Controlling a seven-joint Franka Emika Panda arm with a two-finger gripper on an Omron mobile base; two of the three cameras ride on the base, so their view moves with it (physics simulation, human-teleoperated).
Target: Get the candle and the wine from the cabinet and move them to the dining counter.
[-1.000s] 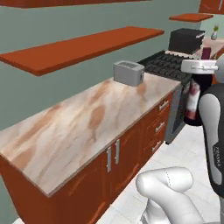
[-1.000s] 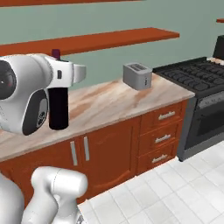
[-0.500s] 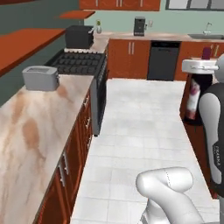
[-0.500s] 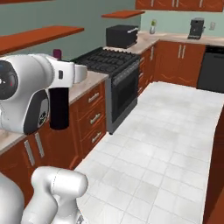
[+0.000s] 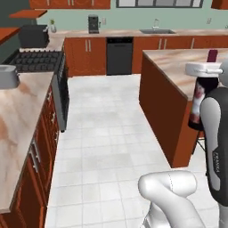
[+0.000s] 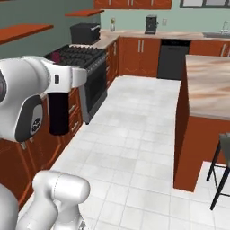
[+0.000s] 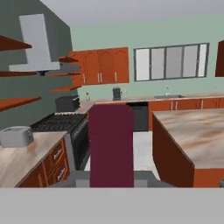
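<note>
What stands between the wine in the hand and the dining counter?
Nothing visible does. The hand holds the wine upright beside the dining counter, whose near marbled top is bare; open tiled floor lies along its side.

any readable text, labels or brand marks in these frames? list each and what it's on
"FRANKA": probably; small vertical lettering on the arm's dark link, blurred.
Wine label: pale with red, any print too blurred to read.
Dark mark on the arm's grey joint cover: too small to read.
</note>
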